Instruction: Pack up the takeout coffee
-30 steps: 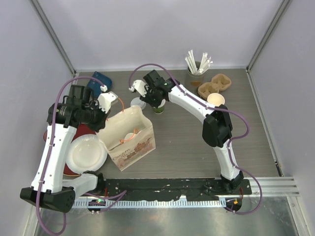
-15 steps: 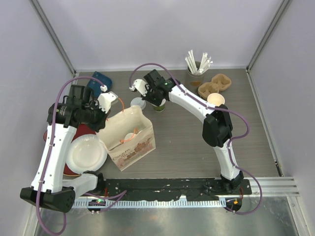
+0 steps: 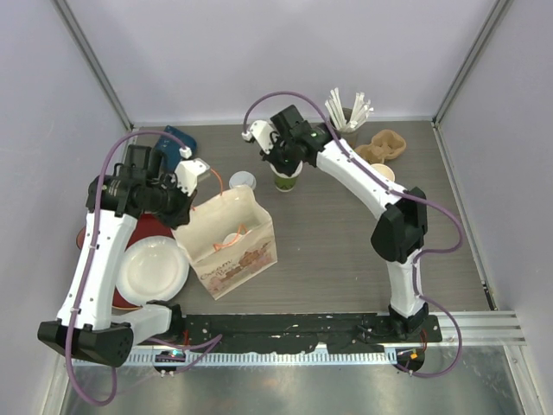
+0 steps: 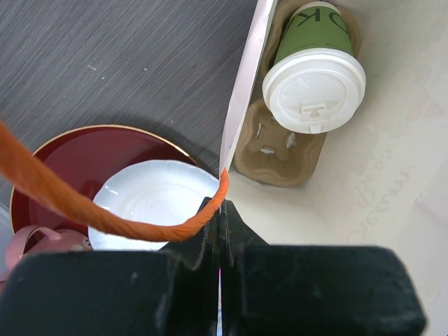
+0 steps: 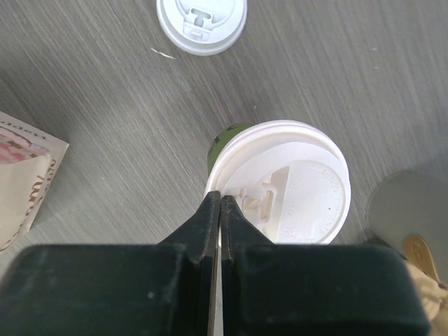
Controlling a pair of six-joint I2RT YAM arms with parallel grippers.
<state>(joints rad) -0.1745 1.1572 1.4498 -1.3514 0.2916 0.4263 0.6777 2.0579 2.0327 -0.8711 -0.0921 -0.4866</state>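
Two cups | table cup (image 3: 288, 179) upright, lid up, long axis vertical, lifted off table behind bag (image 3: 233, 259) | right gripper (image 5: 220, 199) jaws together at its lid rim | only left wrist shows second cup (image 4: 313, 73) upright in carrier (image 4: 280, 150) inside bag | left gripper (image 4: 219, 208) clamped on orange handle (image 4: 84, 203)

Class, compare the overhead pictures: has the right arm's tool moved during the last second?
Yes. The right tool has shifted rightward and toward the back wall, away from the loose lid and nearer the cup of straws.
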